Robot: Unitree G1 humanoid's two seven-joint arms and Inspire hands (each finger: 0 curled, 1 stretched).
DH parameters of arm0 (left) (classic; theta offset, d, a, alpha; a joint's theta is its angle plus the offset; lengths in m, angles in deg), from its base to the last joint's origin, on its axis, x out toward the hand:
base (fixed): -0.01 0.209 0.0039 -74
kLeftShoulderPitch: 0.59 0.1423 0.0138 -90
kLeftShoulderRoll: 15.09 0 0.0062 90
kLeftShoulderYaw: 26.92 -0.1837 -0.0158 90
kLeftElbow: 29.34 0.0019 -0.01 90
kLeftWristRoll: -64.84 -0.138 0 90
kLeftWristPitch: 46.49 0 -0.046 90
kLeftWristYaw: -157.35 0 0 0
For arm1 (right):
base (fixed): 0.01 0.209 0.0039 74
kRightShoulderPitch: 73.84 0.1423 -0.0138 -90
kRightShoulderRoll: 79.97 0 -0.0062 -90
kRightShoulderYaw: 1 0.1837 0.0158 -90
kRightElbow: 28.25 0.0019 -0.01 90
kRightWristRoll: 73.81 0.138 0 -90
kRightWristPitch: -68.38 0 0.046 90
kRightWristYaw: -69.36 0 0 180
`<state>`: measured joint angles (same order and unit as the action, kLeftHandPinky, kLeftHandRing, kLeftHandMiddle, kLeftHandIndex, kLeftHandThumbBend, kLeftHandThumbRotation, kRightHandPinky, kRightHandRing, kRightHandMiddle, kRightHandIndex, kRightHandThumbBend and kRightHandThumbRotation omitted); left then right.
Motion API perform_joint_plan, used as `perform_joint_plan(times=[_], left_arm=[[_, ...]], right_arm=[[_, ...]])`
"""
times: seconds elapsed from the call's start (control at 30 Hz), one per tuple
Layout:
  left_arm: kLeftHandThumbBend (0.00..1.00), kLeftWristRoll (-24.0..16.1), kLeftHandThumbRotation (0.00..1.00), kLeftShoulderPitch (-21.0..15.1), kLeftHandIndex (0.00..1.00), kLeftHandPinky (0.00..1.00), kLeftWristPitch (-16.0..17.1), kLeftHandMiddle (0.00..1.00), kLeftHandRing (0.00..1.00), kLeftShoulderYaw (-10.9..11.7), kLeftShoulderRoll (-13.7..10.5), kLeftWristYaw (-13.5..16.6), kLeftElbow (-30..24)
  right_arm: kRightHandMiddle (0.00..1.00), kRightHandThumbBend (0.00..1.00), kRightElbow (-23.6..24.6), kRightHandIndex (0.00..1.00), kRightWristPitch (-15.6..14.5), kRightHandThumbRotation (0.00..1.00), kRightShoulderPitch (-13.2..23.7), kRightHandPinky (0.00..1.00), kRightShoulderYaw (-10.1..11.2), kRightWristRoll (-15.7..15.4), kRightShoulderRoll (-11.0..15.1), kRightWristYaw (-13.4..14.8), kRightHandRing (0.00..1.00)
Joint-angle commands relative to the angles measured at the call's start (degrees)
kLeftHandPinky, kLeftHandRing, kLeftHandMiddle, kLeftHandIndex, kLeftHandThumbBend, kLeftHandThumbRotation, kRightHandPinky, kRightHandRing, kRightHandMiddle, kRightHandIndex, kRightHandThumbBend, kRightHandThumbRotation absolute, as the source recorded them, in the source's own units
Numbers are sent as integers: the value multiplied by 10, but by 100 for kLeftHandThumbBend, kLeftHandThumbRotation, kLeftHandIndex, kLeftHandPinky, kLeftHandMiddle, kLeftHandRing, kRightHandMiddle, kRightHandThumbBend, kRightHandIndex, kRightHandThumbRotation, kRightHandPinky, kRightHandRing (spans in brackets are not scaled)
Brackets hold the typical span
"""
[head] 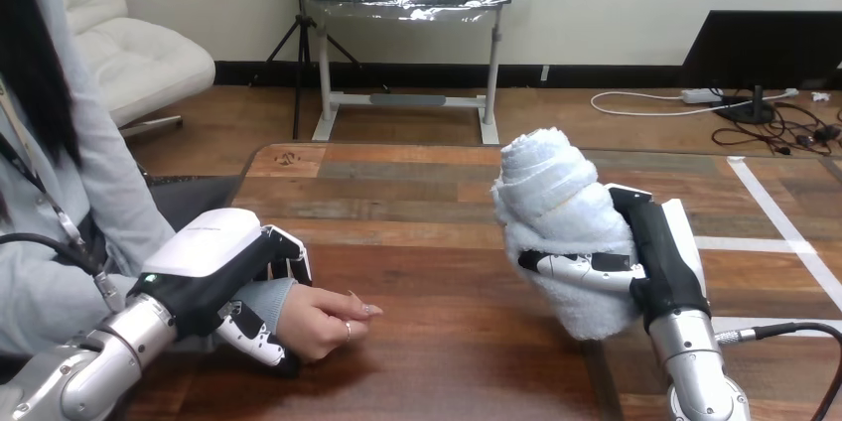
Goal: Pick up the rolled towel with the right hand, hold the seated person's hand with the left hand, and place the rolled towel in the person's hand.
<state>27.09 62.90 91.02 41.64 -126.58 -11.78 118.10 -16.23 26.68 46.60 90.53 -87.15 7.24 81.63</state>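
Observation:
A rolled white towel point(561, 222) stands upright above the table at the right, with my right hand point(660, 262) shut round its lower half; its thumb lies across the front of the roll. At the left, the person's hand point(323, 322) rests on the wooden table point(437, 193), loosely curled, fingers pointing right. My left hand point(213, 272) is wrapped round the person's wrist at the grey cuff, fingers over the top and thumb underneath. A wide gap of bare table separates the towel from the person's hand.
The person sits at the table's left side, their arm reaching in along the near edge. The table's far edge runs across the middle of the view.

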Motion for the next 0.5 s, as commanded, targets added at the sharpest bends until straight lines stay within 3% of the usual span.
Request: perform_joint_plan(times=[0.0, 0.47], left_arm=[[99, 22, 0, -28, 40, 27, 28, 38, 32, 29, -15, 19, -48], [99, 34, 0, -26, 40, 27, 35, 38, 32, 40, -15, 13, -70]], right_arm=[[41, 86, 23, 44, 23, 0, 33, 27, 12, 12, -7, 1, 31], [41, 85, 24, 44, 23, 0, 33, 27, 6, 3, -9, 7, 31]])
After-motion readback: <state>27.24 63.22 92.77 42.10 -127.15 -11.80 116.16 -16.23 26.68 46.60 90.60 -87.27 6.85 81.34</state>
